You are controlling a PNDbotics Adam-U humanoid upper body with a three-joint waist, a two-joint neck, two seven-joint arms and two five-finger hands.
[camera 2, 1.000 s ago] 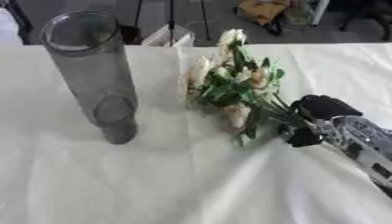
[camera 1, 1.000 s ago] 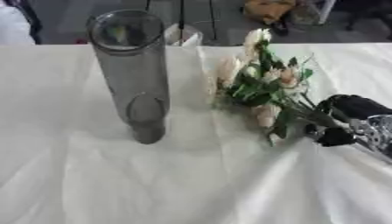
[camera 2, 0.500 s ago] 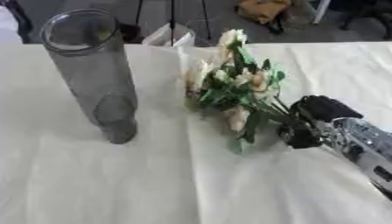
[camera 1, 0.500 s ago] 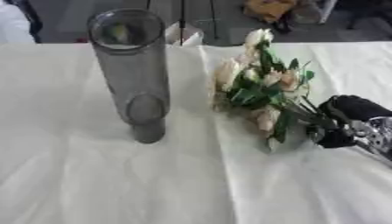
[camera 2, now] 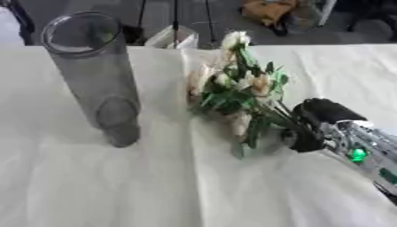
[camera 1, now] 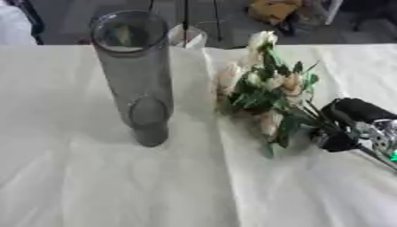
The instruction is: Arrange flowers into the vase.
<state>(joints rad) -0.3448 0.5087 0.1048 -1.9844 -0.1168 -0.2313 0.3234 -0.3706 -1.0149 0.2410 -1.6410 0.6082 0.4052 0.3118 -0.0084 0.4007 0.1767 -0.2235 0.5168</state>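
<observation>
A tall clear glass vase point(camera 1: 138, 79) stands upright on the white tablecloth, left of centre, and nothing shows inside it. A bunch of pale cream and pink flowers point(camera 1: 267, 88) with green leaves lies to its right, blooms toward the far edge, stems toward the right. My right hand point(camera 1: 347, 124) comes in from the right and is shut on the stems of the bunch. The blooms hang just above the cloth or rest on it; I cannot tell which. My left hand shows in no view.
The white cloth point(camera 1: 116, 186) covers the whole table and has a fold running down the middle. Beyond the far edge are dark stand legs point(camera 1: 186, 17), a small white box point(camera 2: 177, 37) and a yellowish object point(camera 1: 273, 9) on the floor.
The bunch has shifted slightly in my right hand's hold, its lower leaves swinging a little toward the near side. The vase has not moved.
</observation>
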